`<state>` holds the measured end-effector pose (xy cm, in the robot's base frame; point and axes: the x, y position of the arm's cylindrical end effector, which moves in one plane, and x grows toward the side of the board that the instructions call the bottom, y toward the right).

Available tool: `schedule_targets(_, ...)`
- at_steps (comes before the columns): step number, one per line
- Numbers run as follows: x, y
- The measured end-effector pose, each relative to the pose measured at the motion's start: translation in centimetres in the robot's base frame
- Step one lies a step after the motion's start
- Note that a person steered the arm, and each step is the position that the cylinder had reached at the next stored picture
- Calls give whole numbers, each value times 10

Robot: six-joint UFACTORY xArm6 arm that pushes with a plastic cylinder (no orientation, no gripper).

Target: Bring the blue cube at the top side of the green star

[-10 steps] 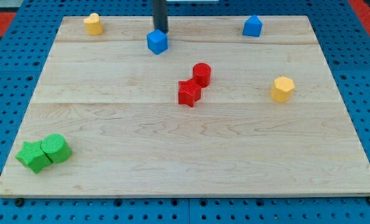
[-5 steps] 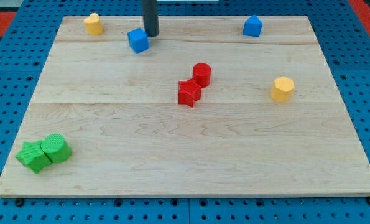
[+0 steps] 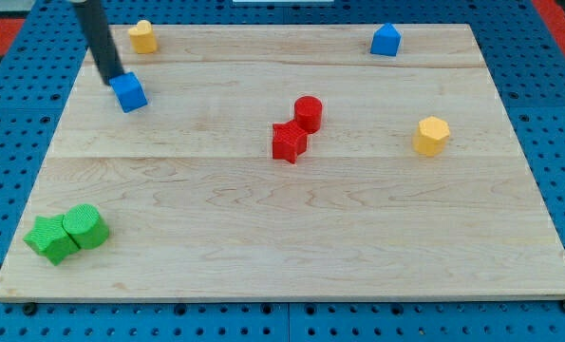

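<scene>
Tip [image 3: 111,80] touching blue cube [image 3: 128,92] at its upper-left, green star [image 3: 50,237] well below, no gripper fitted

No text, label, brand, number or sign can be read anywhere. The blocks are plain coloured pieces. The worktop [image 3: 358,237] shows only bare wood grain.

blue cube [image 3: 128,92] upper left, green star [image 3: 50,237] seemingly touching green neighbour, bottom left

rod: dark, leaning slightly, entering from the view's top left
my tip [image 3: 112,80]: down at board level
</scene>
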<state>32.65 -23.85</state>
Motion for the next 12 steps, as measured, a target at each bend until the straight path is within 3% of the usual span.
schedule_targets(1, 3, 29)
schedule_targets(2, -33, 53)
schedule_targets(3, -15, 93)
schedule_targets(4, 20, 98)
schedule_targets(5, 34, 80)
schedule_targets(6, -18, 93)
schedule_targets(7, -12, 70)
schedule_targets(9, 63, -30)
schedule_targets(10, 83, -40)
schedule_targets(11, 70, 9)
schedule_targets(12, 83, 26)
